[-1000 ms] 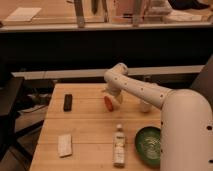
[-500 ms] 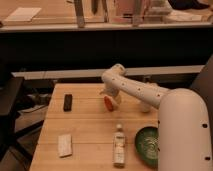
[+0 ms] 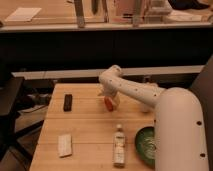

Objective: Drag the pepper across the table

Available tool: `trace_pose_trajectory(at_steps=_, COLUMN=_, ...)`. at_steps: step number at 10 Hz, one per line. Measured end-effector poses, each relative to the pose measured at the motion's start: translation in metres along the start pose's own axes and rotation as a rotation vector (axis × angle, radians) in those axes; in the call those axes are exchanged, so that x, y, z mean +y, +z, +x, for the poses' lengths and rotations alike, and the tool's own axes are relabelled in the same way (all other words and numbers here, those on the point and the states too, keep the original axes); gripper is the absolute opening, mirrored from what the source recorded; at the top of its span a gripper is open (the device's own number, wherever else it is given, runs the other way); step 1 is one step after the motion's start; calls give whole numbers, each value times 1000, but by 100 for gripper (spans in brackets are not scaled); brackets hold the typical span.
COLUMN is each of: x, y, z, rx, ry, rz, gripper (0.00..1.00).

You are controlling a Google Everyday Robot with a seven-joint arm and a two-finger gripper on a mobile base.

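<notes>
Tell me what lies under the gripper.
The pepper lies on the table right below the gripper; its far end, and any contact, are hidden by the gripper.

Gripper (image 3: pixel 112 98) at pepper (image 3: pixel 108 104) on table (image 3: pixel 85 125); bar (image 3: pixel 67 102) left, bottle (image 3: pixel 119 145) nearer.

The end effector (image 3: pixel 110 101) sits low over the middle of the counter (image 3: pixel 90 125), jaws apart, right at the orange-red pepper (image 3: pixel 108 104) (contact cannot be confirmed). A black bar (image 3: pixel 67 102) lies to its left. A bottle (image 3: pixel 119 145), a green bowl (image 3: pixel 145 145) and a white packet (image 3: pixel 65 145) lie along the near side.
</notes>
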Motion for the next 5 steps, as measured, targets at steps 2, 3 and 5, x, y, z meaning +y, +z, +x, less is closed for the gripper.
trace_pose_trajectory(at_steps=2, x=0, y=3, z=-3, rx=-6, ry=-19, rz=-6, gripper=80)
trace_pose_trajectory(at_steps=3, x=-2, y=5, z=-4, rx=-7, ry=-30, rz=-9, gripper=80)
trace_pose_trajectory(at_steps=5, x=-6, y=9, z=-9, rx=-10, ry=-48, rz=-12, gripper=80)
